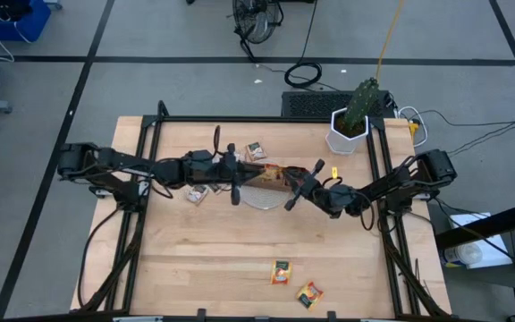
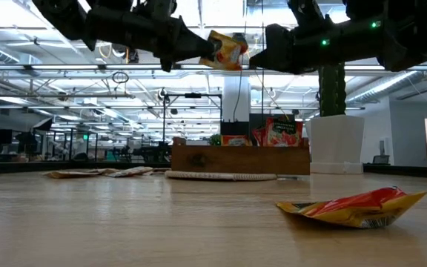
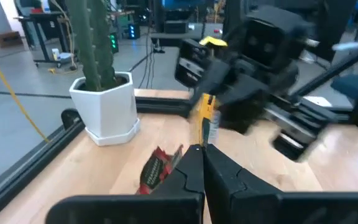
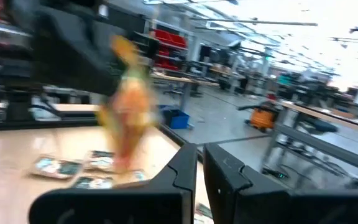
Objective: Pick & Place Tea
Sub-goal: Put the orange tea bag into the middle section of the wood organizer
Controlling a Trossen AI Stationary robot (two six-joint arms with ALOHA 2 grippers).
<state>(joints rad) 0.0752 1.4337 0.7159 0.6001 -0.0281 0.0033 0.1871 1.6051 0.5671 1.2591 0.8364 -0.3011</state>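
Note:
An orange-yellow tea sachet [image 2: 227,50] hangs high over the table between my two arms. My left gripper [image 3: 202,152] is shut on it. My right gripper [image 4: 199,155] is shut and faces it from the right; in the right wrist view the blurred sachet [image 4: 129,106] stands off to one side of its fingers. Under both grippers the brown wooden tray [image 2: 199,159] holds red sachets [image 2: 280,132] standing on edge. Loose sachets lie flat on the table: a pale one behind the tray [image 1: 256,150] and two red-and-yellow ones near the front edge [image 1: 282,271]. My left gripper pinches the orange-yellow sachet between its two fingers by one edge [image 3: 205,142]. The fingers come level from the table's left. The sachet is lifted clear, seen edge-on past the fingertips, its flat face [image 2: 232,52] slightly tilted above the tray.
A white pot with a cactus [image 1: 349,130] stands at the table's far right. A round white mat [image 1: 259,197] lies in front of the tray. A red-and-yellow sachet [image 2: 354,208] lies close to the low camera. Black frame rails [image 1: 150,161] run along both sides.

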